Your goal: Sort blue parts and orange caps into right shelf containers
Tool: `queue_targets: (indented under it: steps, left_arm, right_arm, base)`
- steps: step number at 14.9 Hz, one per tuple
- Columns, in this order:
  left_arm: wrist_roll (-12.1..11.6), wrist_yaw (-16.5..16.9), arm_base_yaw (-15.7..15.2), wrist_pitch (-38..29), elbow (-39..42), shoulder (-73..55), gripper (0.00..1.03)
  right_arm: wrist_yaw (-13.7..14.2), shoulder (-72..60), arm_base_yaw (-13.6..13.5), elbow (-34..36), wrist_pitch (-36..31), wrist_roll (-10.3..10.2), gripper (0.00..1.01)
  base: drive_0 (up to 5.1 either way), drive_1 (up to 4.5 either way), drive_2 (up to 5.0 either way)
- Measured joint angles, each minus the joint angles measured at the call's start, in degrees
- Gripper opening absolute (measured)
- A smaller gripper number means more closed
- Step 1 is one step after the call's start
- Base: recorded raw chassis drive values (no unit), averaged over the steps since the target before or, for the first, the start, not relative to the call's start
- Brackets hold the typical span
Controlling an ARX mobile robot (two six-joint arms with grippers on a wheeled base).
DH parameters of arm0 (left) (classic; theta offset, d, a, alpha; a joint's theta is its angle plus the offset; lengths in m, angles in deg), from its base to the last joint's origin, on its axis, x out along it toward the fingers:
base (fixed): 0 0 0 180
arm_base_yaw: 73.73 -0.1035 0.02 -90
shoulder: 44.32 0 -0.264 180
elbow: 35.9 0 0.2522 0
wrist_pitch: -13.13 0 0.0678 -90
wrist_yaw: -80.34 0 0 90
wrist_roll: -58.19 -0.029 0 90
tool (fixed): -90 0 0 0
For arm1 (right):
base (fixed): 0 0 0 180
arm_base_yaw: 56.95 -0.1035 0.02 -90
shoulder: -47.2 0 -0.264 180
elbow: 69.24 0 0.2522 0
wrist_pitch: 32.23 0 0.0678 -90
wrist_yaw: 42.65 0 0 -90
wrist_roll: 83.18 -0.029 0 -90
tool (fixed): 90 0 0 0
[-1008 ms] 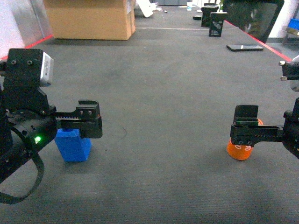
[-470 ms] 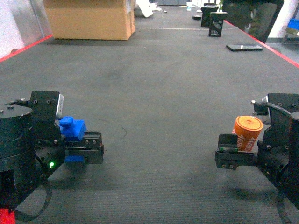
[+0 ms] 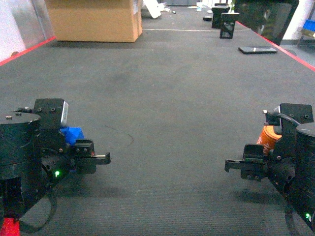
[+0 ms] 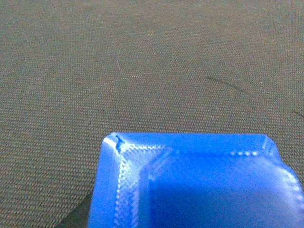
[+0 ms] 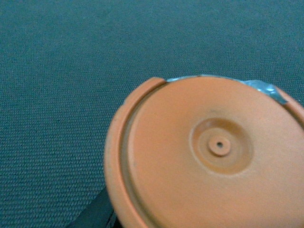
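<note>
In the head view my left gripper (image 3: 94,156) is at the lower left, shut on a bright-blue part (image 3: 74,134) on the grey carpet. The left wrist view is half filled by that blue part (image 4: 199,185), with its angled faces up close. At the lower right my right gripper (image 3: 244,165) is shut on an orange cap (image 3: 269,138). The right wrist view shows the orange cap (image 5: 209,156) as a round disc with a small centre hole. The fingers are mostly hidden behind both pieces. The containers are out of view.
Grey carpet floor (image 3: 162,98) stretches ahead. A cardboard box (image 3: 93,19) stands at the far left. Black stands (image 3: 229,24) and a flat dark slab (image 3: 257,49) lie far right. Red floor lines (image 3: 275,42) run along both sides.
Both arms have moved down and shut their grippers on their pieces. The blue part and the orange cap now sit between the fingers.
</note>
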Motion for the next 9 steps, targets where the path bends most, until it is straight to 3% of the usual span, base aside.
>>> queue_targets:
  steps: [2, 6, 9]
  left_arm:
    - [0.11, -0.92, 0.02, -2.14, 2.03, 1.31, 0.42]
    - [0.35, -3.61, 0.72, -8.48, 9.81, 14.71, 0.42]
    - [-2.08, -6.93, 2.14, -8.28, 19.23, 31.21, 0.42]
  right_arm:
    - [0.13, 1.36, -0.02, 2.01, -1.16, 0.11, 0.44]
    - [0.98, 15.43, -1.53, 11.87, -5.09, 3.65, 0.44]
    - [3.08, 35.41, -3.15, 23.47, 0.76, 5.14, 0.44]
  base:
    - [0.0, 0.0, 0.0]
    - [0.0, 0.0, 0.0]
    - [0.0, 0.0, 0.0]
